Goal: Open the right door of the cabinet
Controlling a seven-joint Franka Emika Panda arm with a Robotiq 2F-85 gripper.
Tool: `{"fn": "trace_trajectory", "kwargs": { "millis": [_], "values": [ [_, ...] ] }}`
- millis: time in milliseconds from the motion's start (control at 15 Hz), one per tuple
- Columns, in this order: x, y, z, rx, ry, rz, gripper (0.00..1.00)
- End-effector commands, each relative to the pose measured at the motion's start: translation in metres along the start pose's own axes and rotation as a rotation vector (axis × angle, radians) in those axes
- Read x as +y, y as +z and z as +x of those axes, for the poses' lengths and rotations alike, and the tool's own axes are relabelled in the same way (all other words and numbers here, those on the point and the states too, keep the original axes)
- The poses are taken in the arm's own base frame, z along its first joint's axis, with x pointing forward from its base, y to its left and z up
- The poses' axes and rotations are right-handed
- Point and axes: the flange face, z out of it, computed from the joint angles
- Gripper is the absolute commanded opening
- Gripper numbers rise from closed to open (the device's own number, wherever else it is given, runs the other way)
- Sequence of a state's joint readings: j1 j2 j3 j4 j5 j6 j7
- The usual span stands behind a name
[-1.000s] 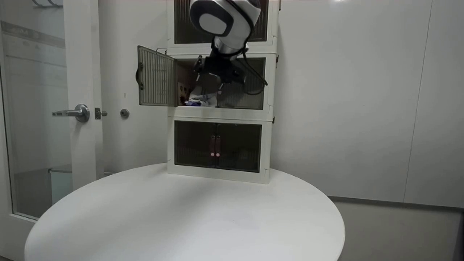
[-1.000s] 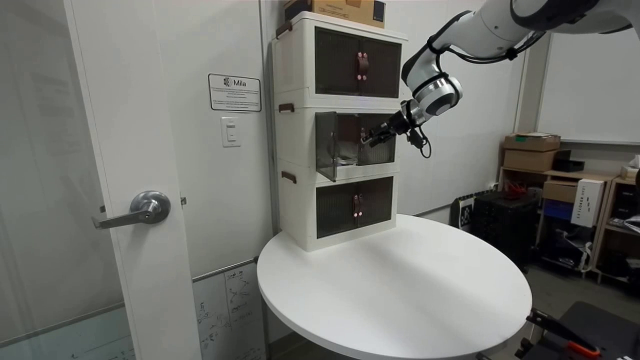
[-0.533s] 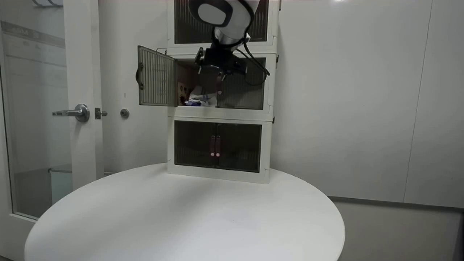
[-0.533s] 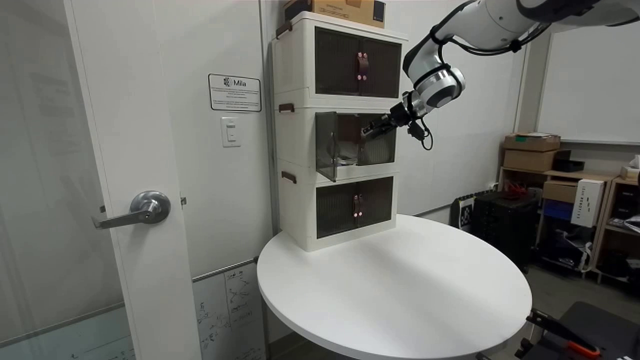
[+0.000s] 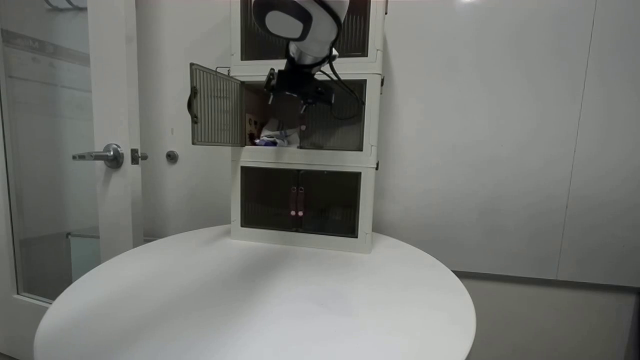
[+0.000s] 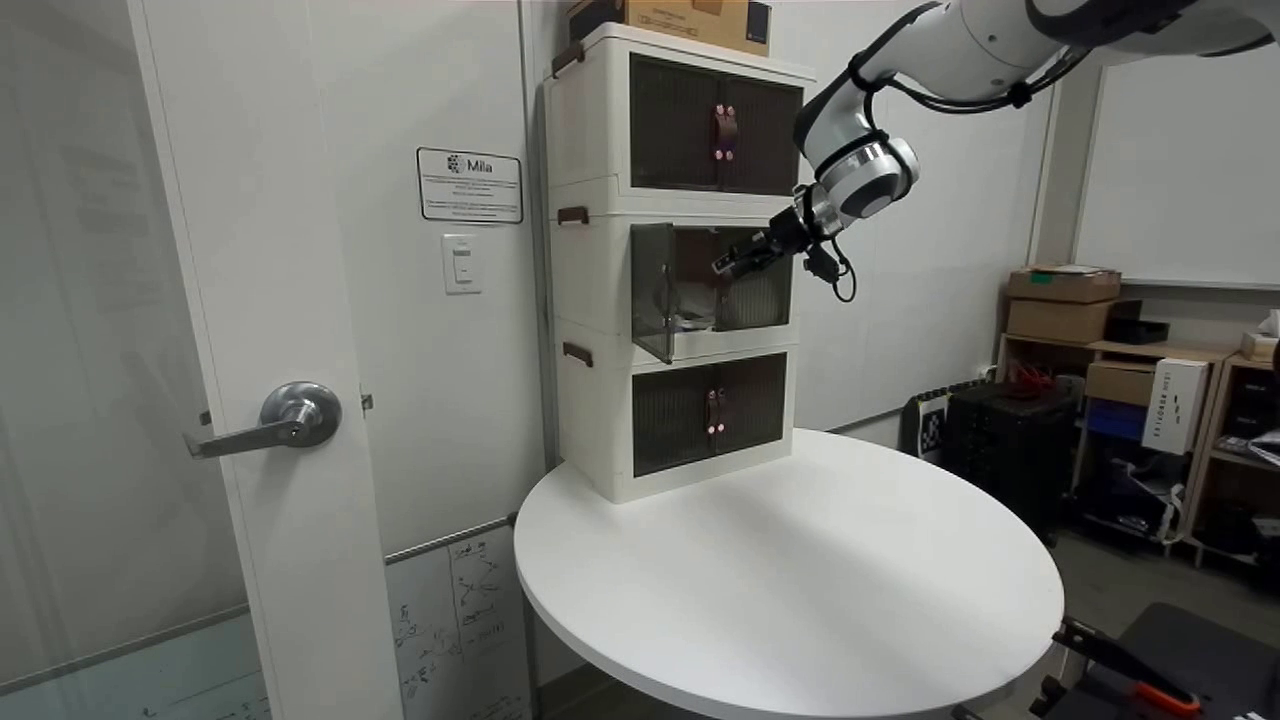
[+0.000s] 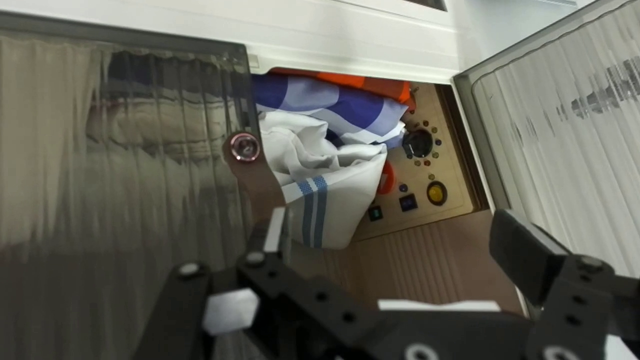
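The white cabinet (image 5: 310,156) has three tiers with dark tinted doors. Its middle-tier right door (image 5: 335,130) is closed, flush with the frame in both exterior views. In the wrist view this right door (image 7: 150,175) fills the left side, with a brown strap handle (image 7: 255,182) and pink rivet on its edge. My gripper (image 5: 287,103) is open in front of the middle tier, fingers spread. One fingertip (image 7: 274,230) overlaps the handle's end in the wrist view; whether they touch I cannot tell. Between the spread fingers of the gripper (image 7: 392,230) nothing is held.
The middle tier's left door (image 5: 217,107) is swung wide, close to my other finger in the wrist view. Inside lie a white cloth (image 7: 330,200) with blue stripes, a blue-and-white cloth (image 7: 345,107) and a panel with knobs (image 7: 425,190). A round white table (image 6: 800,580) bears the cabinet.
My gripper has risen, then shifted slightly left in both exterior views. Both doors of the middle tier look the same as before.
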State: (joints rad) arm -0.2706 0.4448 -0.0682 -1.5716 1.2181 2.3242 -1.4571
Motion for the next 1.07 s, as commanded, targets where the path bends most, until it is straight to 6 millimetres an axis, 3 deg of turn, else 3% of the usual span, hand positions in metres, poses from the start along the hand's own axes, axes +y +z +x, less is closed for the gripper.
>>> {"fn": "trace_trajectory", "kwargs": {
  "millis": [0,333,1000],
  "values": [
    [0.002,0.001,0.006,0.022,-0.015,-0.035,1.0],
    [0.007,0.001,0.004,0.023,-0.009,-0.051,1.0],
    [-0.007,0.039,0.007,0.025,-0.043,0.014,1.0]
  ]
}}
